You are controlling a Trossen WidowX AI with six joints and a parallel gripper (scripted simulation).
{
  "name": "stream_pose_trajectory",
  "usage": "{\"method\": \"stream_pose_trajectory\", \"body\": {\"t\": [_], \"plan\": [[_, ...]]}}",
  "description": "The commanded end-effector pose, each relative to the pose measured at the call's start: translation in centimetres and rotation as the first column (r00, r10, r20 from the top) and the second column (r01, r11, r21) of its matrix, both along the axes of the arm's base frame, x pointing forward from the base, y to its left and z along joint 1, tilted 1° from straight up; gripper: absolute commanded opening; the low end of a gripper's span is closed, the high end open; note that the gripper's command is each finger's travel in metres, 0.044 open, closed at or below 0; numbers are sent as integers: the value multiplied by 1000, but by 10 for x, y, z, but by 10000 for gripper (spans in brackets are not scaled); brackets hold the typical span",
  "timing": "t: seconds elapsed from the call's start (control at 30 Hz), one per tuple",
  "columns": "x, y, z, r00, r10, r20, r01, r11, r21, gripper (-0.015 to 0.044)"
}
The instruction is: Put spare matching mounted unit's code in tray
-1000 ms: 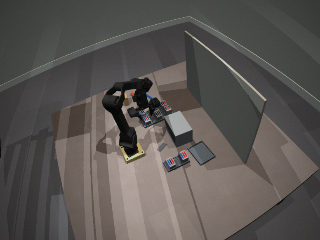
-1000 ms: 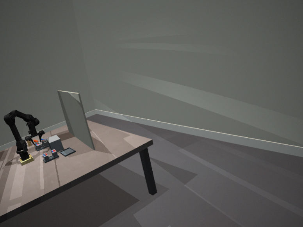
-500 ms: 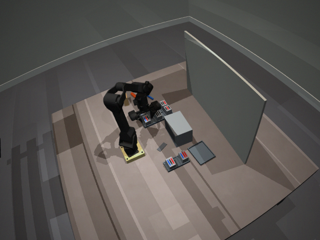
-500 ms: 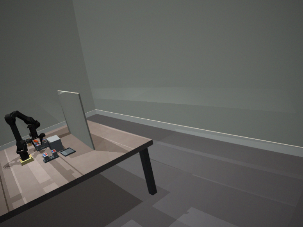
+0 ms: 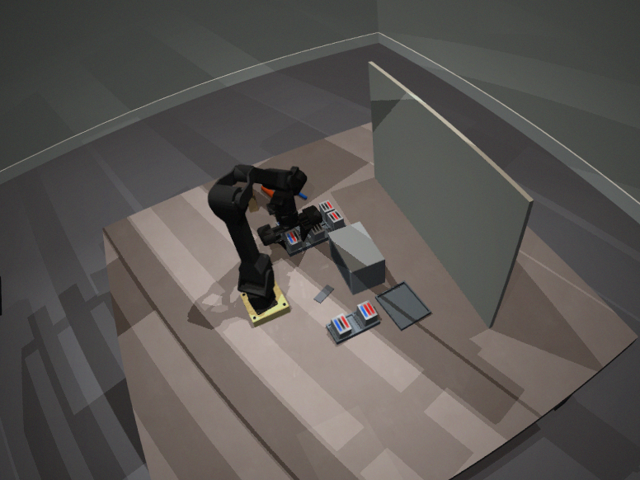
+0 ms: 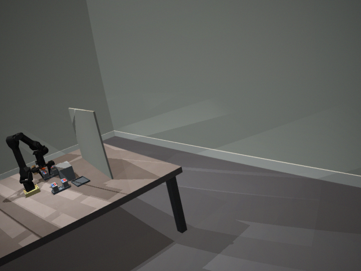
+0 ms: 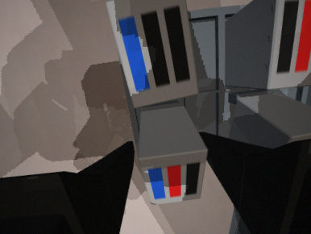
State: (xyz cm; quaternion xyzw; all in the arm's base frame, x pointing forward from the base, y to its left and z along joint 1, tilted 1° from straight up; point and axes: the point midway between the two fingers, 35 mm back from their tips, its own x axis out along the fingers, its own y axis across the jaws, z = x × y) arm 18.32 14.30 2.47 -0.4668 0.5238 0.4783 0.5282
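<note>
My gripper [image 5: 294, 242] [image 6: 46, 174] [image 7: 166, 141] points down over the back rack [image 5: 308, 248]. Its fingers are open, one on each side of a grey spare [image 5: 293, 237] [image 7: 173, 131] with blue, red and black stripes; no firm contact shows. In the wrist view a blue-black-black spare [image 7: 155, 52] stands just beyond it, with a black-and-red-striped one [image 7: 290, 44] at the right. The tray [image 5: 408, 304] [image 6: 80, 181] is empty. A front rack [image 5: 355, 329] beside it holds a blue-and-red-striped unit [image 5: 341, 325] and another striped unit [image 5: 367, 311]. The stripe code on the spare between the fingers is readable.
A large grey box [image 5: 356, 250] [image 6: 67, 170] stands between the back rack and the tray. A tall upright panel [image 5: 444, 181] [image 6: 90, 139] stands behind. A small flat grey piece [image 5: 324, 294] lies near the arm's base. Orange [image 5: 267, 191] and blue [image 5: 303, 195] items lie behind the arm.
</note>
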Motion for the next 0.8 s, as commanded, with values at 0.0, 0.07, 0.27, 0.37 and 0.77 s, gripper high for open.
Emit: {"method": "stream_pose_trajectory", "body": {"t": [0.0,0.07,0.27,0.37,0.77], "plan": [[0,0,0,1000,0,0,0,1000,0,195],[0,0,0,1000,0,0,0,1000,0,142],[0,0,0,1000,0,0,0,1000,0,103],[0,0,0,1000,0,0,0,1000,0,43],[1,1,8,1000,0,0,0,1000,1,0]]}}
